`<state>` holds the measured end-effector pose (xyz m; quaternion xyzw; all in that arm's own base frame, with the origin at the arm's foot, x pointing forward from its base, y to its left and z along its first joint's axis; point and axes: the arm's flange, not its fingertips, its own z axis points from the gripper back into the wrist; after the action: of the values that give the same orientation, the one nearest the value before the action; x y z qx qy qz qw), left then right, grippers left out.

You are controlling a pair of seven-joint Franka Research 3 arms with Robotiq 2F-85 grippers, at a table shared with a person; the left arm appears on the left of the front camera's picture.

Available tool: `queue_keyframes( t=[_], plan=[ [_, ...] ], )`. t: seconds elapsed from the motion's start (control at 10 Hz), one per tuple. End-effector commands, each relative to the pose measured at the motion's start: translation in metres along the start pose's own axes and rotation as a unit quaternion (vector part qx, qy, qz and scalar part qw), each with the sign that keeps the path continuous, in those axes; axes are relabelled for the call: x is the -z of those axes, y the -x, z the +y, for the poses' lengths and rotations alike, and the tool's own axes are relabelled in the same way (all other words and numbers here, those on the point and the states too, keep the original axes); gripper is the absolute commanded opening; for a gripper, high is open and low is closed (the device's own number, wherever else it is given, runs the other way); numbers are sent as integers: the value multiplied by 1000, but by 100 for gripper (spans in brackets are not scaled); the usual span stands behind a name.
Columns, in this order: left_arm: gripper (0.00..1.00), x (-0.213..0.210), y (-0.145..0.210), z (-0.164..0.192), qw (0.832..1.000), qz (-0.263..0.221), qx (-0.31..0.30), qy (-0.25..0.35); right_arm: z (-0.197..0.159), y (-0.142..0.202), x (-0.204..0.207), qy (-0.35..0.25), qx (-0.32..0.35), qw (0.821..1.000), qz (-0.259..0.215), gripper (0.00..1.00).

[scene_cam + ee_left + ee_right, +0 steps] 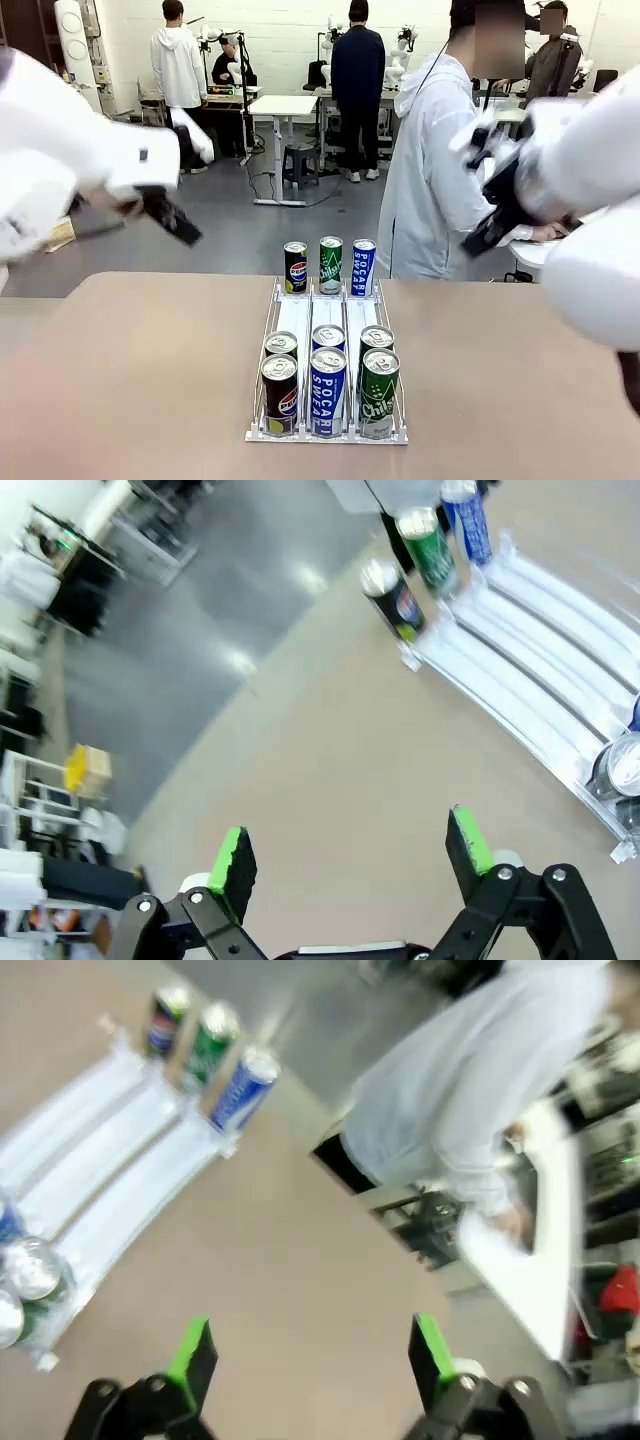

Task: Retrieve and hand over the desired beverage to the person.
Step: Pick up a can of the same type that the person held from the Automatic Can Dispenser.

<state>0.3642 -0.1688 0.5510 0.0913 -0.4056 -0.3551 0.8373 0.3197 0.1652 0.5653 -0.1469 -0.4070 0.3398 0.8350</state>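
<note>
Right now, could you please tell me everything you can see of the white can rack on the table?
The rack is white and plastic-looking, with three parallel lanes split by thin rails. It rests on the tan table, mid-table, lanes running near to far. Three far cans stand at its far end, six near cans in two rows at the near end; the lanes between are bare.

A lab-like work hall: a bare grey floor (230, 230) fills the upper middle, where people (357, 90) stand at white worktables (283, 104), with a stool (298, 160) below them and a white wall (280, 30) along the top.
</note>
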Motion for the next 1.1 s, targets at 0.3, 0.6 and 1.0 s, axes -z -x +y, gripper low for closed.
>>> queue_keyframes(
  t=[0.3, 0.6, 1.0],
  plan=[
    [100, -63, -37, 8, 998, -21, 27, -54, -17, -33, -88, 47, -2, 999, -9, 100],
    [100, -73, -23, 19, 994, -44, -22, 98, -30, -18, -93, -89, 30, 995, -20, 100],
    [100, -94, 41, 129, 886, -32, -184, 425, -157, 104, -87, -345, 343, 872, -52, 100]
  ],
)
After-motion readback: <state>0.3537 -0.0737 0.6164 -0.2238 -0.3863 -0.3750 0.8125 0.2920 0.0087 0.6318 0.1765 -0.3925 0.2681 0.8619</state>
